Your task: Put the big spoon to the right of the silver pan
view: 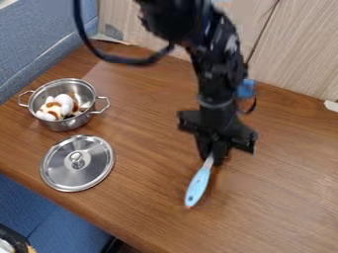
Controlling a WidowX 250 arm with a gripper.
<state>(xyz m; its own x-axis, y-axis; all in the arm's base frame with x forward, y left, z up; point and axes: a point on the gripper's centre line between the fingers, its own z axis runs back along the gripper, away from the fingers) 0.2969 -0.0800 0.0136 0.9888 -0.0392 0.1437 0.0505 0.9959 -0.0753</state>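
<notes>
The black gripper [214,157] hangs over the right-centre part of the table, with its fingers closed around the upper part of the spoon [197,186]. The spoon's light blue handle slants down and to the left from the fingertips, and its other end is hidden by the gripper. At the left stands the silver pan [61,123], a two-handled pot holding white and brown pieces. The spoon is well to the right of that pan, with a wide stretch of table between them.
A round silver lid [77,163] with a knob lies just below the pan. The wooden table [145,217] has its front edge at lower left, beside blue seating. Wood panels stand along the back, and a dark object shows at the bottom left corner.
</notes>
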